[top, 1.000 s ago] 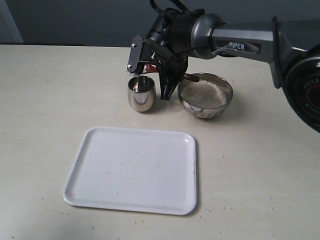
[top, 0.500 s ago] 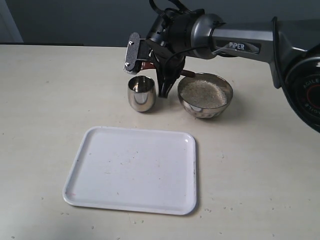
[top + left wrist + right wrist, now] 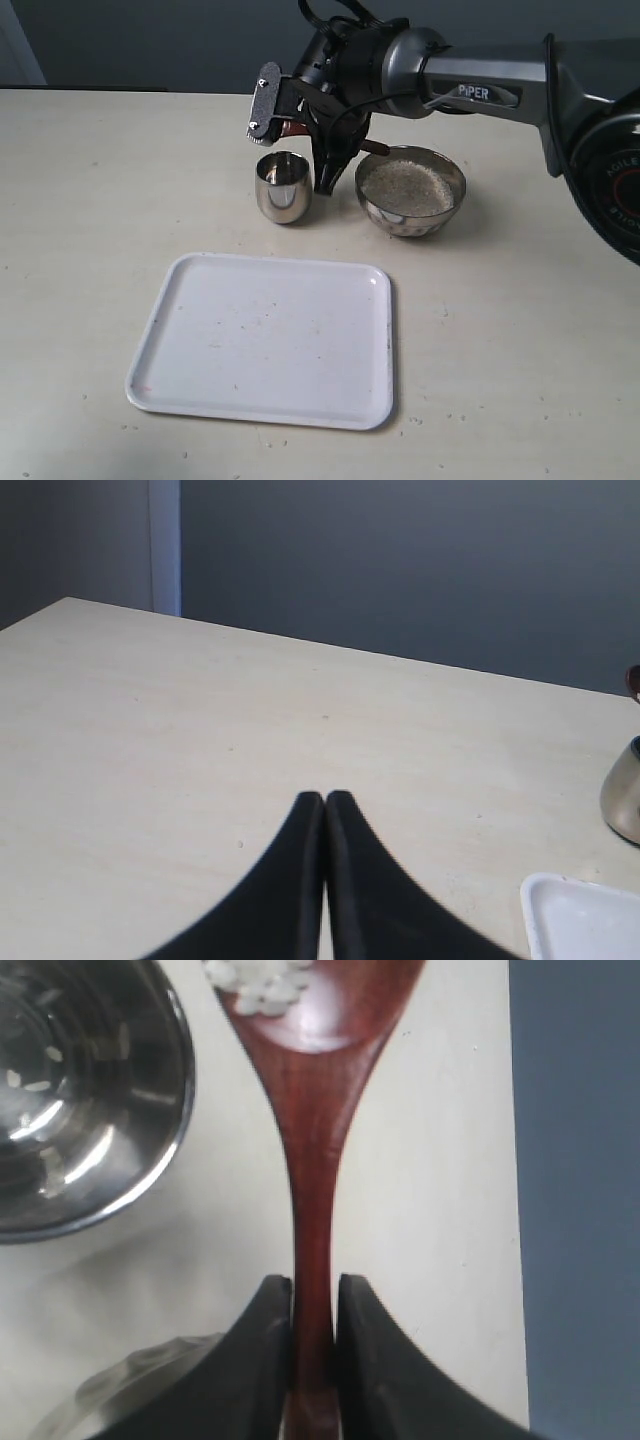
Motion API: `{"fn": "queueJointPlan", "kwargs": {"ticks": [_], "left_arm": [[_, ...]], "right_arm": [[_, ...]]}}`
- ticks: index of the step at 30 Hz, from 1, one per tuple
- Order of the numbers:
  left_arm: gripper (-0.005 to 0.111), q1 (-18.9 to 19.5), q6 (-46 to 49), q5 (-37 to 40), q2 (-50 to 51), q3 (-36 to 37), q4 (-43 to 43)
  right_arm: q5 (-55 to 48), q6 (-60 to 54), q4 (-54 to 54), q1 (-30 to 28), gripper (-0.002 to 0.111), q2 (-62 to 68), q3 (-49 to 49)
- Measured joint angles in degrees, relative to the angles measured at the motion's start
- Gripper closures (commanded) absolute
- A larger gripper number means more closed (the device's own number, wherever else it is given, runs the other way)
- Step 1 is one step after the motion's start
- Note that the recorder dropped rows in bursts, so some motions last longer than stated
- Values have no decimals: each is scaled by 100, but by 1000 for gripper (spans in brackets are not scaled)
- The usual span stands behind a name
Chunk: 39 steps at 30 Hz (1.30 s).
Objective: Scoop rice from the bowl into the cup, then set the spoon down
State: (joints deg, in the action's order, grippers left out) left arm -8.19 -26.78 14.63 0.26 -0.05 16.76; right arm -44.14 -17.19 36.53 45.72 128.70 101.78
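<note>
My right gripper (image 3: 296,138) hangs just above and behind the steel cup (image 3: 283,185), shut on the handle of the reddish-brown spoon (image 3: 291,128). In the right wrist view the jaws (image 3: 313,1290) clamp the spoon (image 3: 312,1160). Its scoop carries a few grains of rice (image 3: 262,990) and lies beside the cup (image 3: 70,1090), which holds a few grains. The bowl (image 3: 411,215) stands right of the cup, filled with rice (image 3: 408,183). My left gripper (image 3: 325,798) is shut on nothing, high over bare table far from the cup (image 3: 625,800).
A white tray (image 3: 160,330) lies in front of the cup and bowl, with small specks on it; its corner (image 3: 580,920) shows in the left wrist view. The right arm stretches in from the right, above the bowl. A dark wall runs behind the table.
The right gripper has lifted slightly and tilted over the cup with the spoon, mostly in the first half second. The cup, bowl and tray have not moved.
</note>
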Motion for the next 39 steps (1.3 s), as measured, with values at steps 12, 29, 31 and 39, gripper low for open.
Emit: {"fn": "queueJointPlan", "kwargs": {"ticks": [12, 29, 31, 39], "left_arm": [[106, 0, 0, 0, 0, 0, 0], [106, 0, 0, 0, 0, 0, 0], [106, 0, 0, 0, 0, 0, 0], [106, 0, 0, 0, 0, 0, 0]], "right_arm": [[-309, 167, 0, 0, 109, 0, 0], [-119, 270, 347, 3, 109, 0, -382], [-104, 340, 400, 3, 109, 0, -393], [-80, 397, 455, 3, 109, 0, -397]]}}
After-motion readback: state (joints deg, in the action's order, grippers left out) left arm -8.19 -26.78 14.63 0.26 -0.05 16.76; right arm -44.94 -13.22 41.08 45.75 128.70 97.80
